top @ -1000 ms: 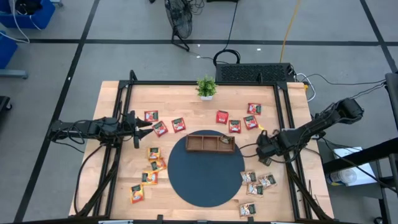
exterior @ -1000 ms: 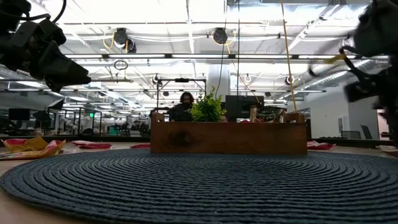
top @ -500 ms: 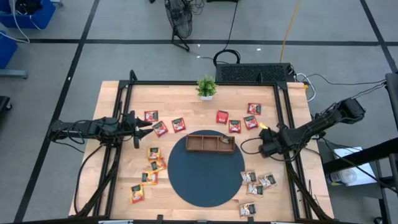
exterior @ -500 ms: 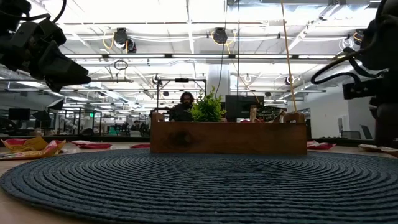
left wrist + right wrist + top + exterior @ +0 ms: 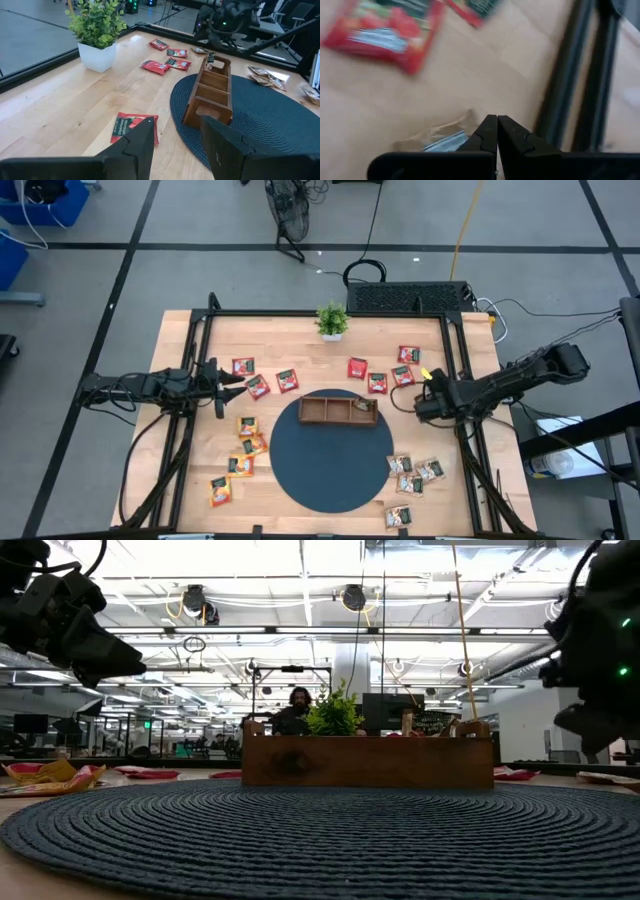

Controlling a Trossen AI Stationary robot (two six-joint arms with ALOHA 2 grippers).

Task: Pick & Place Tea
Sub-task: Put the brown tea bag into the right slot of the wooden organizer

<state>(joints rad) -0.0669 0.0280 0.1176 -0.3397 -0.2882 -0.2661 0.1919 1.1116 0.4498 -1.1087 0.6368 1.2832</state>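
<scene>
- At the centre of the wooden table (image 5: pixel 300 330) lies a dark round mat (image 5: pixel 335 470), and a brown three-compartment tray (image 5: pixel 338 410) rests on the mat's 12 o'clock edge.
- Red tea sachets (image 5: pixel 287 380) lie off the mat at about 10 to 11 o'clock, with a second red cluster (image 5: pixel 377 383) at about 1 o'clock.
- Yellow-orange sachets (image 5: pixel 247 425) are scattered at 8 to 9 o'clock from the mat.
- Pale sachets (image 5: pixel 415 474) sit at about 4 o'clock, and one more (image 5: pixel 399 517) lies nearer the table's front edge.
- A small potted plant (image 5: pixel 331 320) stands at 12 o'clock, near the table's far edge.
- The left gripper (image 5: pixel 236 385) hovers at 9 o'clock from the tray, beside the nearer red sachets; its wrist view shows the jaws parted with nothing between them, and a red sachet (image 5: pixel 135 127) on the wood just ahead.
- The right gripper (image 5: pixel 424 388) is at 3 o'clock from the tray, near the far red cluster; its wrist view shows the fingers (image 5: pixel 512 137) pressed together, empty.
- Just under those fingertips lies a pale crinkled sachet (image 5: pixel 442 140), with a red one (image 5: pixel 385 35) farther off.
- A person (image 5: pixel 293 712) shows in the room behind the tray in the low view.
</scene>
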